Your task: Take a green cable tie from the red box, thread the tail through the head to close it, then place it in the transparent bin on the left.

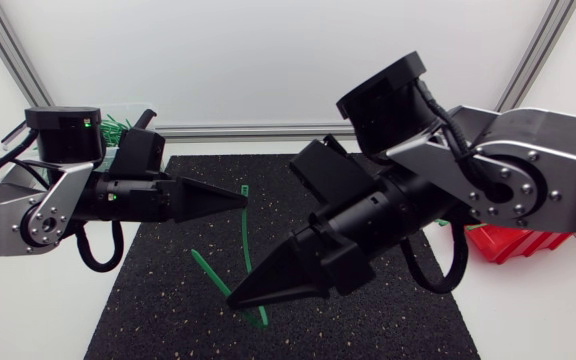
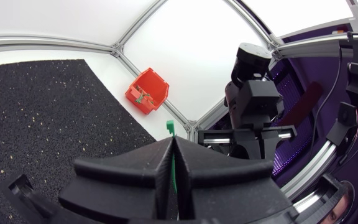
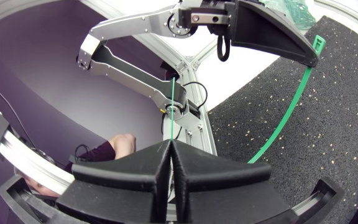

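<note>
The take is done: 1 green cable tie [image 1: 247, 235] is out of the red box [image 1: 513, 240] and held in the air over the black mat [image 1: 148, 300], between the 2 arms.

The left gripper [image 1: 240, 197] has its fingers pressed together on the strap just behind the head [image 2: 169, 127], which pokes out past the fingertips. The right gripper [image 1: 236, 299] is nearer the mat's front, its fingers likewise closed tight on the tie's other end. In the right wrist view the thin tail [image 3: 173, 106] stands out beyond its tips. Between the 2 grips the strap bows down and away in an open curve.

The threading is not yet done: the tail and the head are well apart, and the tail does not point at the head's slot. By my reading, what is left is to bring the tail round to the head, push it through, and then carry the closed loop to the transparent bin on the left. At least 1 more green tie lies in the red box.
</note>
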### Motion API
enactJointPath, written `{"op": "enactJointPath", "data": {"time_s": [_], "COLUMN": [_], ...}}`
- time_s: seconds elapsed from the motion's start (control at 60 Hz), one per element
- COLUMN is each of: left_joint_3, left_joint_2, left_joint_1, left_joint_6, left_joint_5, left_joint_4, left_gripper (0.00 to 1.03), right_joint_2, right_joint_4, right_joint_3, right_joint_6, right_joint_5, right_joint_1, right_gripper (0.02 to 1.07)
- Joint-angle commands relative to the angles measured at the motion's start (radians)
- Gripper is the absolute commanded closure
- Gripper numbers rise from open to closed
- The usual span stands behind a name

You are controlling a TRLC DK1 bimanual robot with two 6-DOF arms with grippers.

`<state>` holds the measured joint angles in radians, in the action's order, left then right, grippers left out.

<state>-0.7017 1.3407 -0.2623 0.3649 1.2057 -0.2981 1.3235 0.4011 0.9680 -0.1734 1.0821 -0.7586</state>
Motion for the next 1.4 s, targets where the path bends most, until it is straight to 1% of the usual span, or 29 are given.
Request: {"op": "enactJointPath", "data": {"time_s": [0.0,0.1,0.183,0.283,0.35,0.483,0.55,0.65,0.717,0.917,1.017,1.183,1.383], "left_joint_3": [0.048,0.085,0.107,0.126,0.137,0.159,0.166,0.18,0.196,0.226,0.246,0.261,0.275], "left_joint_2": [-0.035,-0.071,-0.095,-0.115,-0.121,-0.124,-0.124,-0.126,-0.133,-0.184,-0.21,-0.242,-0.244], "left_joint_1": [-0.029,-0.058,-0.074,-0.095,-0.098,-0.095,-0.092,-0.091,-0.092,-0.103,-0.127,-0.161,-0.175], "left_joint_6": [-0.001,0.019,0.031,0.035,0.049,0.106,0.117,0.14,0.155,0.155,0.152,0.134,0.111], "left_joint_5": [-0.014,-0.055,-0.086,-0.118,-0.13,-0.146,-0.158,-0.175,-0.198,-0.258,-0.302,-0.36,-0.385], "left_joint_4": [-0.059,-0.131,-0.17,-0.202,-0.226,-0.306,-0.326,-0.363,-0.394,-0.417,-0.443,-0.449,-0.454], "left_gripper": [1.0,1.0,1.0,1.0,1.0,1.0,1.0,1.0,1.0,1.0,1.0,1.0,1.0], "right_joint_2": [-0.02,-0.029,-0.032,-0.032,-0.032,-0.024,-0.012,0.005,0.011,0.017,0.026,0.039,0.045], "right_joint_4": [-0.019,-0.067,-0.094,-0.159,-0.186,-0.197,-0.202,-0.202,-0.205,-0.216,-0.216,-0.216,-0.216], "right_joint_3": [0.02,0.011,0.003,-0.018,-0.028,-0.032,-0.034,-0.035,-0.038,-0.045,-0.043,-0.041,-0.043], "right_joint_6": [-0.123,-0.232,-0.304,-0.406,-0.457,-0.546,-0.606,-0.638,-0.713,-0.749,-0.762,-0.776,-0.784], "right_joint_5": [0.029,0.058,0.095,0.136,0.16,0.18,0.185,0.196,0.197,0.206,0.217,0.228,0.248], "right_joint_1": [0.022,0.038,0.059,0.088,0.104,0.128,0.139,0.154,0.166,0.2,0.214,0.226,0.245], "right_gripper": [1.01,1.01,1.01,1.01,1.01,1.01,1.01,1.01,1.01,1.01,1.01,1.01,1.01]}}
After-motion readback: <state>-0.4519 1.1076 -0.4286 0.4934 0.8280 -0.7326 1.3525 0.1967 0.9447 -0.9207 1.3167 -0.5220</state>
